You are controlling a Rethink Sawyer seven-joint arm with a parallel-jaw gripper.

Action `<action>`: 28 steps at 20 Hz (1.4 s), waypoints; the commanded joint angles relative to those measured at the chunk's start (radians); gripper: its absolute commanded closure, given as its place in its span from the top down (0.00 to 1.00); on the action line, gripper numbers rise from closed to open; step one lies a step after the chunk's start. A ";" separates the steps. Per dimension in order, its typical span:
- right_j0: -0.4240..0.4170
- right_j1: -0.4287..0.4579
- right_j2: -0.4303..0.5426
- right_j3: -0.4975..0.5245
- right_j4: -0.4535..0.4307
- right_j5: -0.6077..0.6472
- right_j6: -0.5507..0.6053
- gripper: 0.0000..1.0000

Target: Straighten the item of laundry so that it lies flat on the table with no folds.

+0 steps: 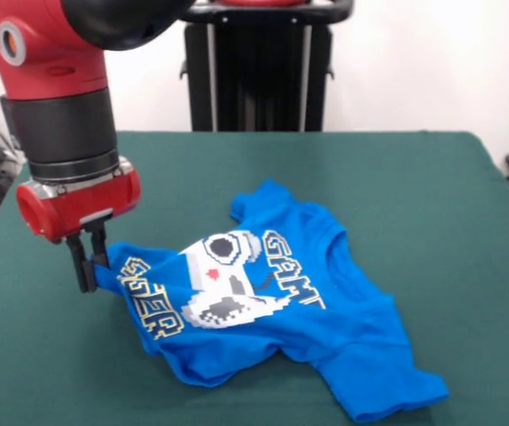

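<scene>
A bright blue T-shirt [281, 319] with a white game controller print and yellow-outlined letters lies rumpled on the dark green table [414, 195]. Its lower part is bunched and folded, so the lettering reads broken. One sleeve points toward the back, another spreads at the front right. My gripper [90, 266] comes down at the shirt's left edge. Its black fingers [82, 266] are pinched together on the hem corner there, which is lifted slightly off the cloth.
The red and black arm [59, 115] fills the upper left. A black pedestal [254, 71] stands behind the table's far edge. Dark equipment shows past the table's left and right edges.
</scene>
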 commanded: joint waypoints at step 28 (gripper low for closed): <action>-0.003 0.100 0.069 -0.084 -0.083 -0.006 -0.150 1.00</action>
